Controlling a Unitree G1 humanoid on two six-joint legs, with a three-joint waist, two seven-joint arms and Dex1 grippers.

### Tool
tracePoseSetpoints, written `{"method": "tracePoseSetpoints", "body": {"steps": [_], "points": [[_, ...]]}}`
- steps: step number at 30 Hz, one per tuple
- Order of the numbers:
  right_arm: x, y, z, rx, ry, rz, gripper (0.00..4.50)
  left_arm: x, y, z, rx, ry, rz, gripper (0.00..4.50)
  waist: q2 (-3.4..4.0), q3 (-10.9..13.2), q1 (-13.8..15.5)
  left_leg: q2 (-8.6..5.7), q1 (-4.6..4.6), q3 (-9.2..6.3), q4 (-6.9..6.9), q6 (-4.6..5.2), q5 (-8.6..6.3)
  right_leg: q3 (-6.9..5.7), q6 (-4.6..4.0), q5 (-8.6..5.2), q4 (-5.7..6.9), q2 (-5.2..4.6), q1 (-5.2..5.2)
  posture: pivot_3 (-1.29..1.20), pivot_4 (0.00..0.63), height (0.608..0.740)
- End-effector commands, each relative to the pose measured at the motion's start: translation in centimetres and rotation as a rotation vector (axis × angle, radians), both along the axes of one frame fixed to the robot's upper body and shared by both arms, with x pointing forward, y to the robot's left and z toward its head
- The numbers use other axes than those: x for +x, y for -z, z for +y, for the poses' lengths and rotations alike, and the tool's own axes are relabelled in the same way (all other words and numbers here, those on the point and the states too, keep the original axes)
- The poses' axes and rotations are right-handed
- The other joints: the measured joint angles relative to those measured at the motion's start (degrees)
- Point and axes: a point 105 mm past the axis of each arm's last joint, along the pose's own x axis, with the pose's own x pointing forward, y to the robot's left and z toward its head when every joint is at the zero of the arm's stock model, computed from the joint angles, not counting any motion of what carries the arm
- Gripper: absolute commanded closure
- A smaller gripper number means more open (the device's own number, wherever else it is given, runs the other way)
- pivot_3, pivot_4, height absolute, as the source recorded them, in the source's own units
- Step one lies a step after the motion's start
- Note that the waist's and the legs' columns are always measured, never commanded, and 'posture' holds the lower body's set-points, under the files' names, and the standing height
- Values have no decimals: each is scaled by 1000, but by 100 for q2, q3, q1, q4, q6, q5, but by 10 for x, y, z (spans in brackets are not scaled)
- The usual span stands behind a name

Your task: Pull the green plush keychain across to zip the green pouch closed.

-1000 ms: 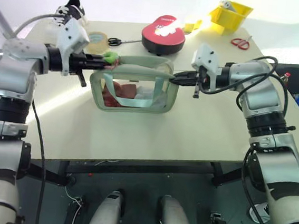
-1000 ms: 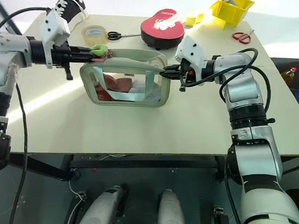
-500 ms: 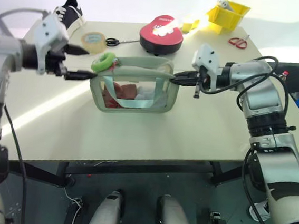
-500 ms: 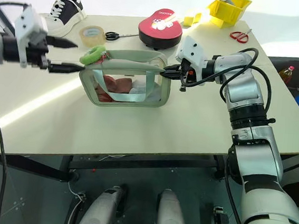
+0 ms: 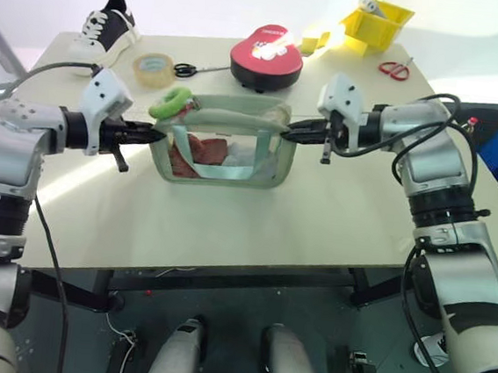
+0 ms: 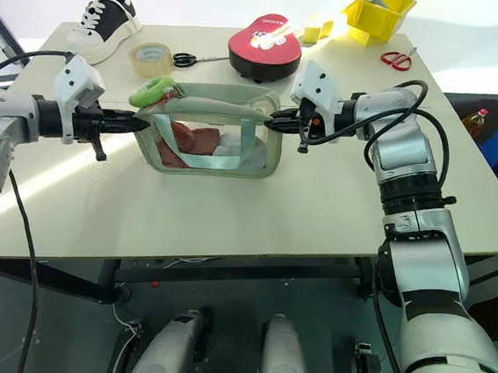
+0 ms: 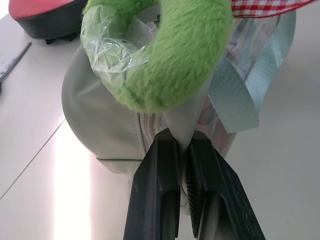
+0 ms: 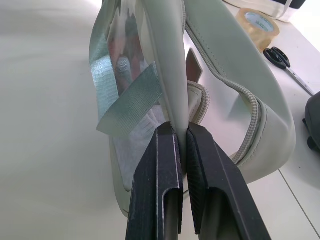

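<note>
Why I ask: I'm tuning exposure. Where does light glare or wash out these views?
Left eye view: a sunlit streak crosses the table left of the green pouch, and the yellow bin sits in strong light. Left wrist view: a bright stripe reflects off the table beside the left claw; the plastic on the green plush keychain glints.

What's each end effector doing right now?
Left end effector: closed on a fabric edge of the green pouch, just below the green plush keychain.
Right end effector: closed on the pouch's opposite end.
</note>
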Motion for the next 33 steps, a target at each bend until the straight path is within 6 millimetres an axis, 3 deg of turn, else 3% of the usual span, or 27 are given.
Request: {"method": "tracePoseSetpoints", "body": {"steps": [1, 6, 9, 10, 13, 21, 26, 32, 33], "points": [[-7, -22, 8, 27, -44, -49, 4129, 4, -25, 10, -8, -47, -83, 4477, 0, 0, 0, 0, 0, 0, 0, 0, 0, 0, 0, 0, 0, 0, 0, 0, 150, 740], [-6, -29, 10, 24, -36, -75, 1934, -1, -20, 9, 6, -18, -58, 4500, 0, 0, 1, 0, 0, 0, 0, 0, 0, 0, 0, 0, 0, 0, 0, 0, 150, 740], [-14, -59, 29, 59, -102, -166, 273, 0, -19, 10, 8, -28, -64, 4500, 3, 2, -14, 0, 0, 1, 0, 0, 0, 1, 0, 0, 0, 0, -2, 0, 150, 740], [-18, -67, 44, 89, -134, -188, 27, 0, -18, 10, 10, -26, -62, 4500, 3, 2, -22, 0, 0, 2, -2, 0, 0, 1, 0, 0, 1, 0, -5, 0, 150, 740], [-25, -75, 82, 130, -199, -242, 27, -1, -17, 8, 13, -12, -57, 4500, 3, 1, -27, 5, 2, 1, -5, 0, 0, 1, 0, 0, 6, 3, -8, 0, 150, 740], [-31, -59, 155, 92, -340, -289, 27, 1, -18, 5, 10, -2, -56, 4500, 0, 0, 10, -1, 2, -7, 0, -4, 3, 0, -1, 1, 6, 5, 0, 0, 150, 740], [-27, -55, 175, 86, -348, -293, 27, -1, -18, 4, 15, 4, -58, 4500, 0, 0, -2, 0, 2, -12, -5, -5, 3, -2, -1, 1, 8, 7, -3, 0, 150, 740], [-22, -46, 183, 57, -337, -289, 27, -5, -15, 9, 18, -12, -53, 4500, 0, 0, -11, 0, 2, -15, -6, -6, 3, -1, -1, 1, 9, 10, -5, 0, 150, 740], [-19, -44, 183, 52, -318, -289, 524, -5, -15, 9, 18, -14, -52, 4500, 0, 0, -12, 0, 2, -15, -7, -6, 3, -1, -1, 1, 9, 10, -5, 0, 150, 740]]}}
